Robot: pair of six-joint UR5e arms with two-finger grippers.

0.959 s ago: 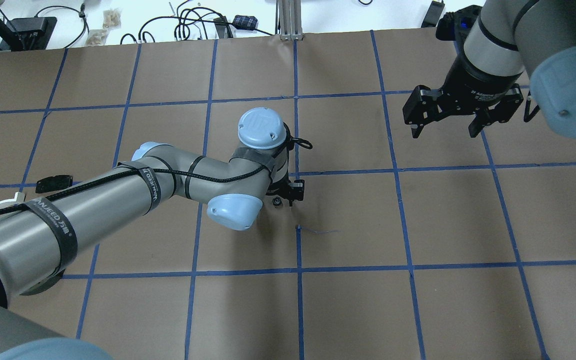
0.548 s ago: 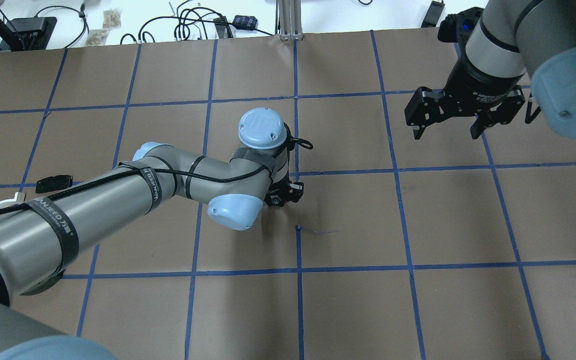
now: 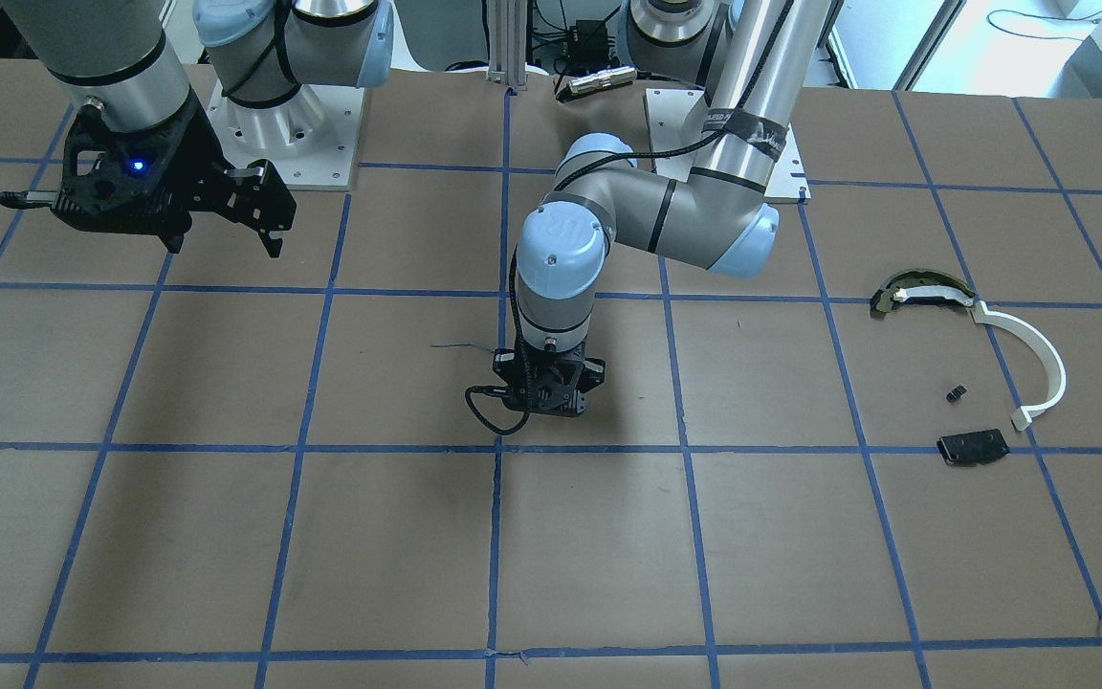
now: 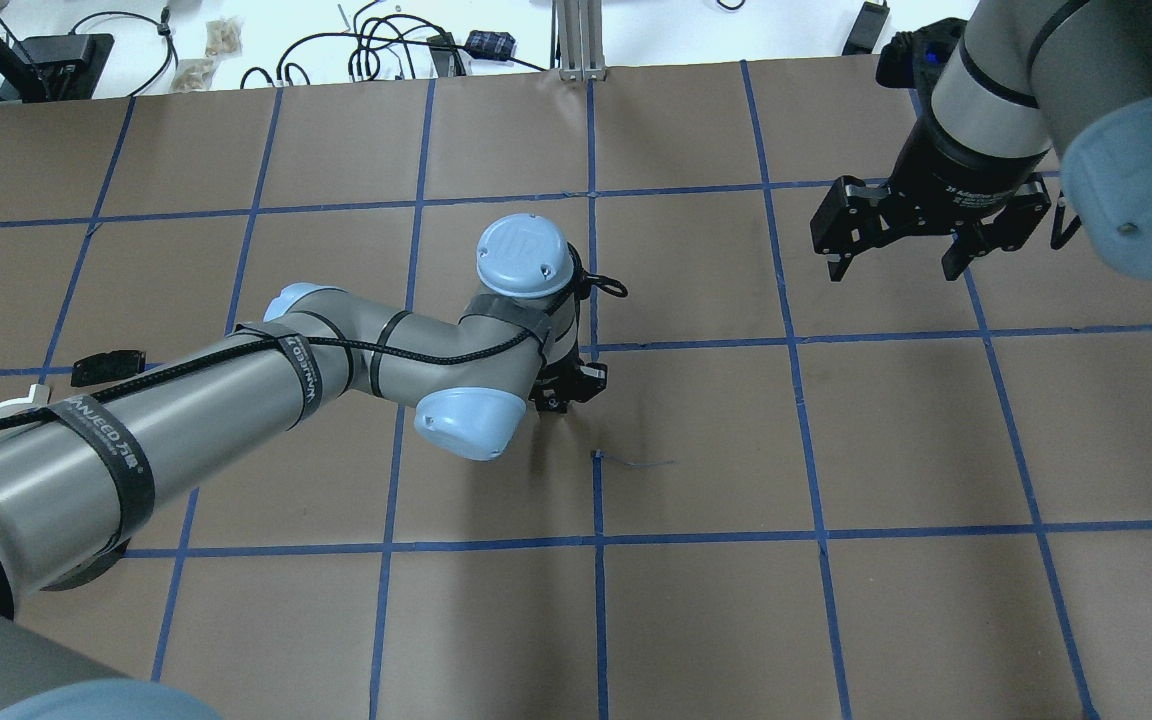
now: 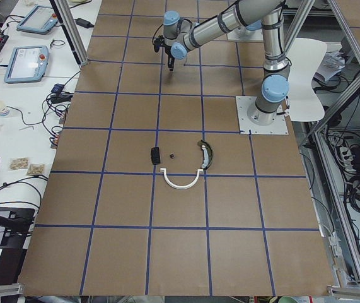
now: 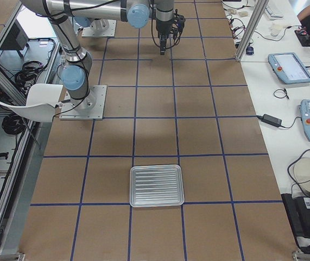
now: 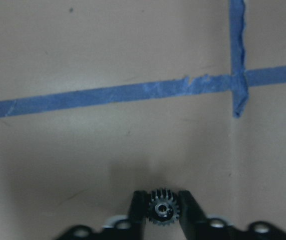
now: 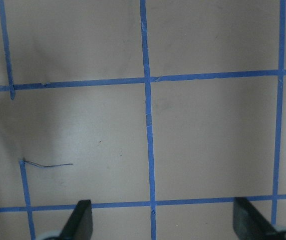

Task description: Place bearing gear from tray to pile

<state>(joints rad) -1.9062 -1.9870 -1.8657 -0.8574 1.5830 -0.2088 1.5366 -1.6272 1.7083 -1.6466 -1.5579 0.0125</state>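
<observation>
Gripping one bearing gear [image 7: 160,212]: left pincer [image 7: 160,206]; right pincer [image 4: 894,268] spread wide, empty; pile [image 3: 956,391]: four loose parts.

Dark toothed gear [image 7: 161,212] between jaws

Left claw [image 4: 561,398] is sitting low over bare tabletop [image 3: 608,555], with nothing crowding it on any side. Gear [image 7: 161,211] is filling the gap between its fingers. White strip [image 3: 1058,381], black plate [image 3: 972,447] and curved piece [image 3: 919,290] are lying well off to its left, open tabletop running between. Right claw [image 4: 893,270], fingers spread, is hanging well apart, blocking nothing.
</observation>
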